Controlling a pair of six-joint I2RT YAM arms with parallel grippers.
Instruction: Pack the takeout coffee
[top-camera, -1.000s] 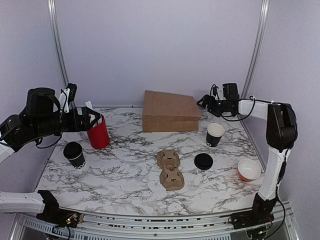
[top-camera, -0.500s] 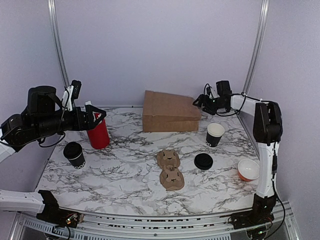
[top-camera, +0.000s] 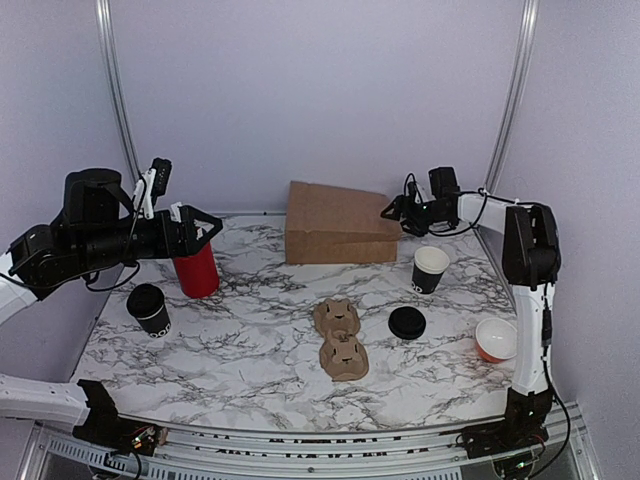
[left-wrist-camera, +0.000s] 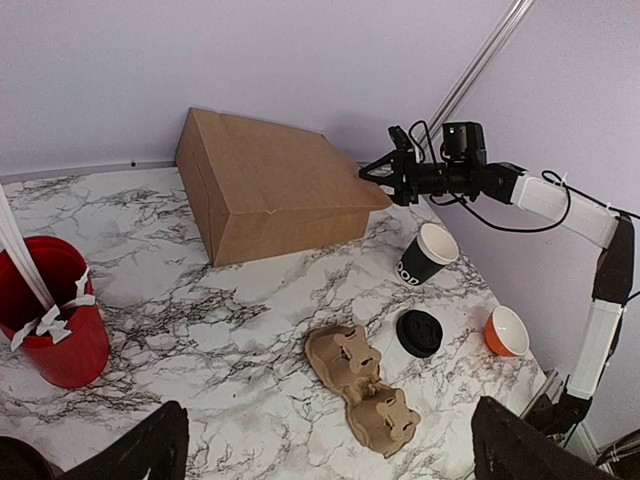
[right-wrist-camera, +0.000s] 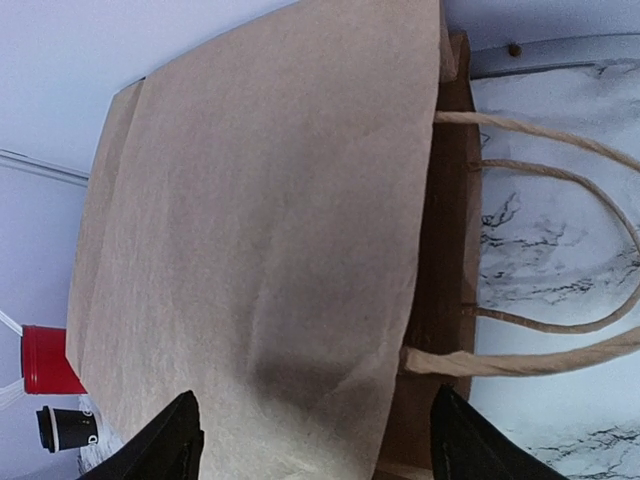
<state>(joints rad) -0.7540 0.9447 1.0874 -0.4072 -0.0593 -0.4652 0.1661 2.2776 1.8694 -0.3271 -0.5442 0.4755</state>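
Starting at the left: left gripper raised over the marble table, jaws spread wide, nothing between them. Directly below its fingertips, a red cup, upright, white strips sticking out of it. Below and to the near-left of that gripper, beside the red cup but not touching, the takeout coffee: black, lidded, upright on the table, not gripped, far across from the right gripper. Ahead of the left gripper toward the middle, a brown paper bag lying on its side at the back edge, mouth and paper handles turned to the right. Nearer than the bag, a cardboard cup carrier flat on the marble. Just right of the carrier, a loose black lid. Right gripper hanging at the bag's open end, jaws apart, closed on nothing, the bag's top edge showing between the fingers in the wrist view; contact with the paper impossible to tell. Below that gripper and nearer, an open black cup, white inside, upright. Farthest right and nearest, an orange bowl.
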